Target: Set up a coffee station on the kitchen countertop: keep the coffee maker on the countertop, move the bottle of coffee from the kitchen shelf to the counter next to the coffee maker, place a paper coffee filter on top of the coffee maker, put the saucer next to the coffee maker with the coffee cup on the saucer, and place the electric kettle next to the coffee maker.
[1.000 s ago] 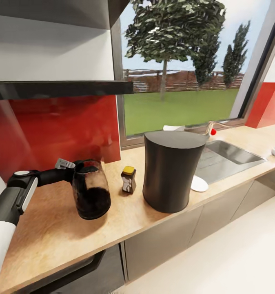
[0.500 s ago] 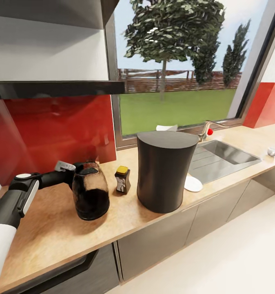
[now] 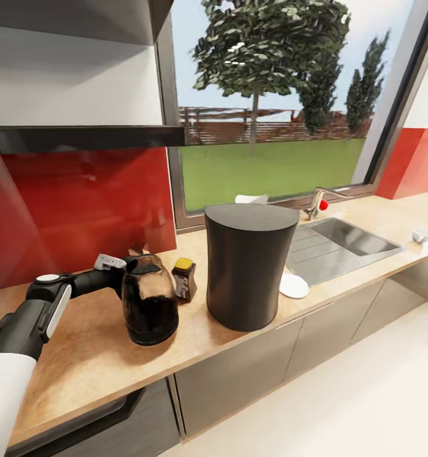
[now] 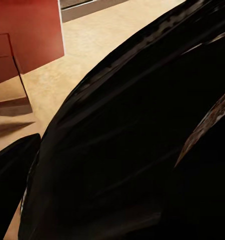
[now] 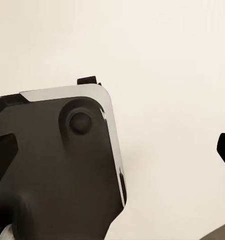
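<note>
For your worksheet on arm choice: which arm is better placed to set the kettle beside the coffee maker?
Left. It reaches the electric kettle from the left, on the countertop close to the coffee maker.

On the desk (image 3: 100,355), the kettle (image 3: 150,308) is sitting left of the coffee maker (image 3: 247,271), the coffee bottle (image 3: 184,278) standing behind and between them, the saucer (image 3: 294,285) lying right, before the sink (image 3: 341,244).
</note>
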Motion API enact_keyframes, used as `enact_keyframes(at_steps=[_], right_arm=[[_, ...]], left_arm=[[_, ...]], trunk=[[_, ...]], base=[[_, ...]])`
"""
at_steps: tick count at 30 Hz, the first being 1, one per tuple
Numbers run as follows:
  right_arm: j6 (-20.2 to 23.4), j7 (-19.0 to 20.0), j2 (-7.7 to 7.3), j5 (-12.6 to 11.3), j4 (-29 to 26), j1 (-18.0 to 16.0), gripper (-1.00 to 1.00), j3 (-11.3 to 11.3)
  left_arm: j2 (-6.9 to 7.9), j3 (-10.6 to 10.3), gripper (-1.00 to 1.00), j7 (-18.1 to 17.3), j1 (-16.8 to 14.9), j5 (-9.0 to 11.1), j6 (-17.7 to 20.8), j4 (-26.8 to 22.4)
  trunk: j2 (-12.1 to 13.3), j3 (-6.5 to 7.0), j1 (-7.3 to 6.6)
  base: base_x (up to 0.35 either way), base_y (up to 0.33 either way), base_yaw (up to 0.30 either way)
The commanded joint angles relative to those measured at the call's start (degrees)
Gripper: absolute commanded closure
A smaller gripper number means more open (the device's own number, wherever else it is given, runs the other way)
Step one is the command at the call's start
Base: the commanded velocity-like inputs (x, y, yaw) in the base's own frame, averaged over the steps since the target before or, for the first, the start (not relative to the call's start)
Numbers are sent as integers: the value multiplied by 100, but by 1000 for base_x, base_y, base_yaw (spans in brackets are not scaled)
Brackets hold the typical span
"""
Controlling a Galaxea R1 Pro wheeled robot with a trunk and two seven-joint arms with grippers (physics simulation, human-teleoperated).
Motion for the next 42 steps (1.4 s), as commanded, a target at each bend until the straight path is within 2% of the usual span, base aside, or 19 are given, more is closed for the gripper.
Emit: enact_keyframes(at_steps=[1,6,12,30,38,42], right_arm=[[-17,-8,0,-43,3,-4,-100,37],[-17,-8,-4,-43,3,-4,-100,37],[-17,-8,-8,-43,4,-4,-100,37],[-17,-8,-9,-43,9,-4,-100,37],[-17,-8,-9,-43,11,-4,-100,37],[-17,-4,-8,-43,8,-4,-100,37]], left_arm=[[-3,10,100,-20,-6,10,42,-6],[-3,2,100,-18,-6,8,44,-2],[3,-198,100,-2,-6,-14,43,7],[-6,-236,100,7,-6,-1,34,90],[-182,-237,100,24,-6,-19,34,96],[-208,-244,100,203,-6,-3,34,96]], trunk=[[-9,-9,2],[-9,-9,2],[-9,-9,2],[-9,-9,2],[-9,-9,2],[-9,-9,2]], base=[[0,-36,0],[0,-137,0],[0,-184,0],[24,-21,0],[0,0,0],[0,0,0]])
